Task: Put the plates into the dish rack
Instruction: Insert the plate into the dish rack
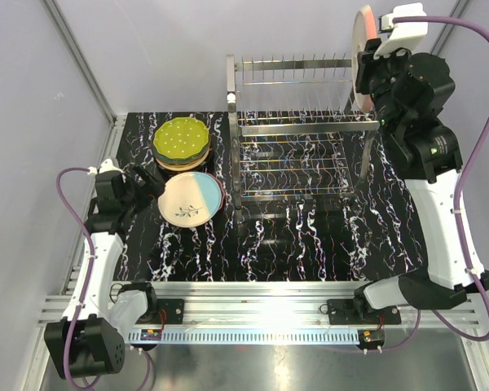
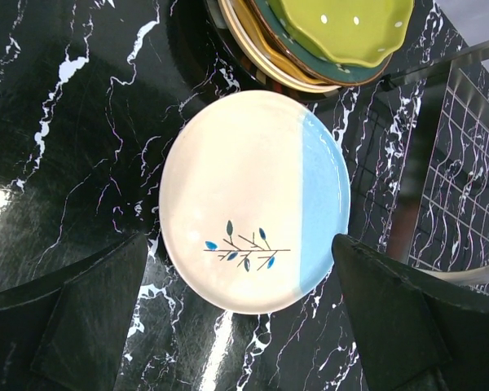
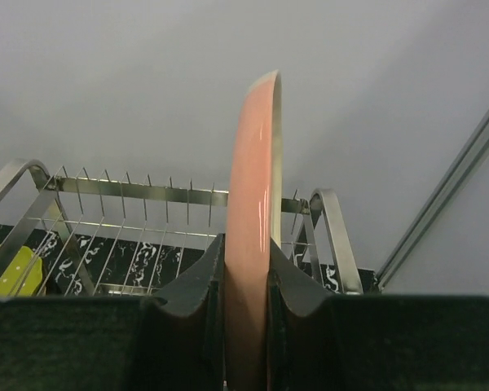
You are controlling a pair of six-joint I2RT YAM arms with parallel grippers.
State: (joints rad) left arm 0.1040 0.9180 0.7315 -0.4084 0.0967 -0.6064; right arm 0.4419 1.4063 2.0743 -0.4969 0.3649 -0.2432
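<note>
Pink plate (image 1: pixel 362 41), on edge, is clamped in the right end effector (image 3: pixel 246 248) above the dish rack (image 1: pixel 297 130); off-line with the tines (image 1: pixel 293 61), it could jam or slip. Left end effector (image 2: pixel 240 244) gapes, empty.

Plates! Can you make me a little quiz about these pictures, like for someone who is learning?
1. True or false: the right end effector holds the pink plate upright, on its edge.
2. The top of the plate stack is: A green with white dots, B plain black, C red.
3. Fill in: the cream-and-blue plate lies flat on the ___, below the open fingers of the left end effector.
Key: 1 true; 2 A; 3 red plate.
</note>
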